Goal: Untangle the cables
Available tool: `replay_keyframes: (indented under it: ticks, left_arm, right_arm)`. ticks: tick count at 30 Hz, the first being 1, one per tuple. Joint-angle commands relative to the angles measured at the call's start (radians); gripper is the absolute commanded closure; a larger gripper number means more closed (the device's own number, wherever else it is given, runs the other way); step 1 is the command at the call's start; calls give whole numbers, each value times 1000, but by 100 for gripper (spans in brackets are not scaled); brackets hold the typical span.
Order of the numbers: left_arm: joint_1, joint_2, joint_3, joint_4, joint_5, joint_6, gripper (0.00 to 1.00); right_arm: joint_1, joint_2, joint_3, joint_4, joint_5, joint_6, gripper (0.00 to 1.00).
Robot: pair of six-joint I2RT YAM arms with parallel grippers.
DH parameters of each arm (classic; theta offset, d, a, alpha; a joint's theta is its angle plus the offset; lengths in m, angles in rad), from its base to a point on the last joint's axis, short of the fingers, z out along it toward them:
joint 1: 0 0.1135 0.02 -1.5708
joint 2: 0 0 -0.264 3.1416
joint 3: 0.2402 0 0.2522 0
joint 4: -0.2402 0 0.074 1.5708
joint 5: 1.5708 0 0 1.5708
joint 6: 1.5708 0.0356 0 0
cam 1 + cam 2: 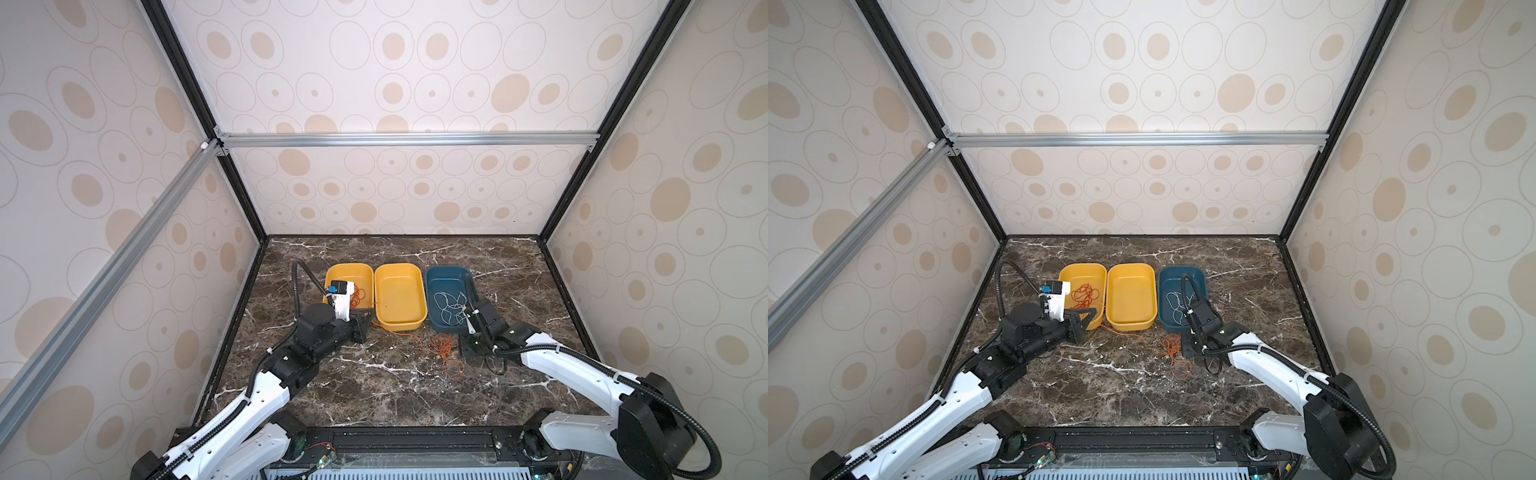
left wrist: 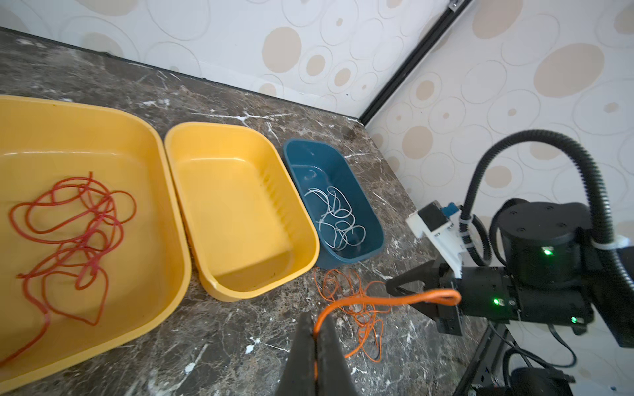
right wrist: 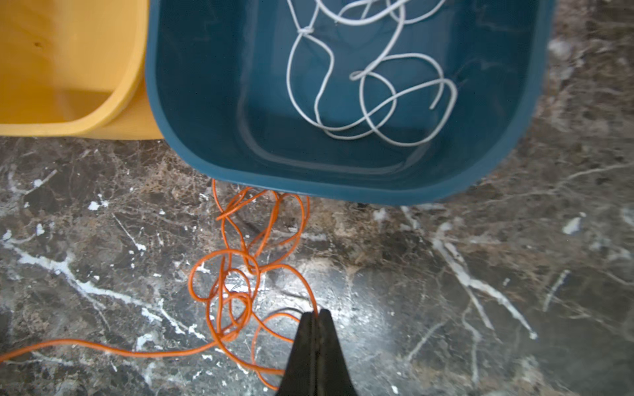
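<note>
Orange thin curly cable (image 3: 252, 265) is clenched in the left gripper (image 2: 315, 325) and the right gripper (image 3: 316, 317); pulling apart could tighten its loops into a knot.

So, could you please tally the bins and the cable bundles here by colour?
Yellow bins: 2
Blue bin: 1
Red cable bundle: 1
Orange cable bundle: 1
White cable bundle: 1
Total: 6
</note>
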Motion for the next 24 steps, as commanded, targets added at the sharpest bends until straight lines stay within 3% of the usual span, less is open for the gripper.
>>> replay_keyframes:
  ticks: [1,8,15,24]
  left_arm:
    - [33,-11,42,-91,-57,30,100]
    - [89,-33,46,-148,-126,22,100]
    - [109,-34,42,-136,-130,22,100]
    - [152,-36,121,-193,-197,59,100]
  right_arm:
    - [-30,-39,23,-90,32,22,100]
    - [-85,-110,23,-117,-47,39,100]
    - [-85,-135,22,-98,-245,28,100]
    - [-88,-164,11,-182,-63,66,100]
